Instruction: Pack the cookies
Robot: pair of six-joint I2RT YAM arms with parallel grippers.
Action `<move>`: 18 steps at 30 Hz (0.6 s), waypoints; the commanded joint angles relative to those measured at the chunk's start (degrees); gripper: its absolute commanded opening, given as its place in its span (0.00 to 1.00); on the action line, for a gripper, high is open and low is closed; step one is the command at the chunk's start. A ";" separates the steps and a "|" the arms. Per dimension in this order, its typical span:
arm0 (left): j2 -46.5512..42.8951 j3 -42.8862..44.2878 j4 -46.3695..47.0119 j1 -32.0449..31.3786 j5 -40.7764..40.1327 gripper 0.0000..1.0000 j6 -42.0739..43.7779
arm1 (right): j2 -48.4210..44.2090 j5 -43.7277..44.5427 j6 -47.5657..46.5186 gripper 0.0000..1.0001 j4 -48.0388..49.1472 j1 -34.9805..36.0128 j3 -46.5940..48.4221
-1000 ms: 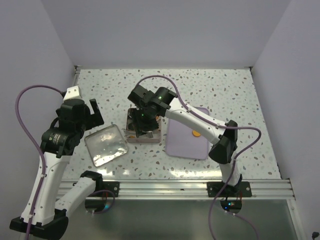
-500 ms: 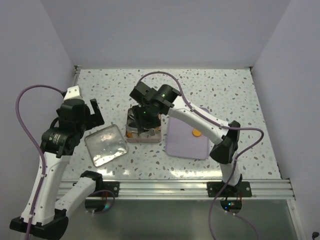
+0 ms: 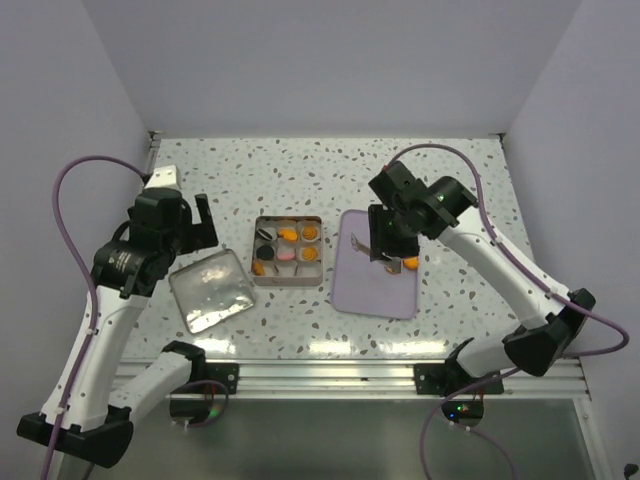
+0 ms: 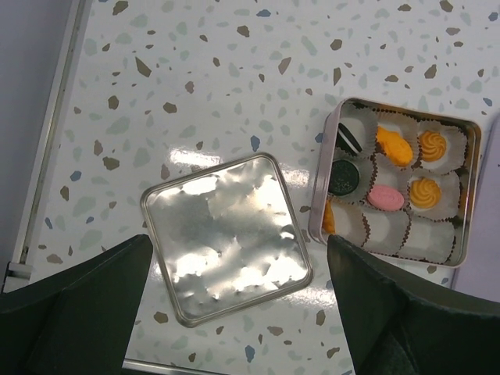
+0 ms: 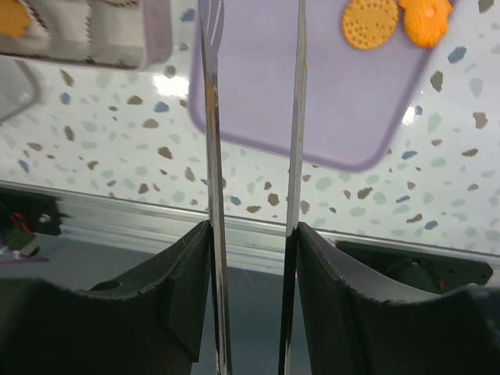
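Several cookies sit in paper cups inside the open square tin (image 3: 257, 252): orange ones (image 4: 426, 192), a pink one (image 4: 386, 198) and black ones (image 4: 344, 176). Two more orange cookies (image 5: 369, 22) lie on the purple mat (image 3: 375, 285). My right gripper (image 3: 385, 243) hangs over that mat, shut on metal tongs (image 5: 212, 156) whose two blades stand apart with nothing between them, a little way from the cookies. Left of the tin, my left gripper (image 4: 238, 312) is open above the tin lid (image 4: 226, 234).
The silver lid (image 3: 208, 290) lies flat left of the tin. An aluminium rail (image 3: 330, 375) runs along the near table edge. White walls close the left, back and right sides.
My right arm has swung from over the tin to the right, above the purple mat, uncovering the tin. The left arm has shifted slightly.
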 commanded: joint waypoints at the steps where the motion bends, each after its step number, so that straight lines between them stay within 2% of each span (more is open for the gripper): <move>1: 1.73 4.26 3.64 -1.80 -1.21 1.00 2.48 | -2.94 3.16 0.47 0.49 -1.09 0.49 -6.39; 7: 3.84 6.46 3.73 -3.91 -3.67 1.00 3.71 | -6.29 4.56 2.41 0.50 -0.30 -0.13 -14.84; 18: 3.84 6.20 3.29 -4.18 -4.02 1.00 3.63 | -8.32 4.83 1.09 0.51 1.71 -4.61 -21.71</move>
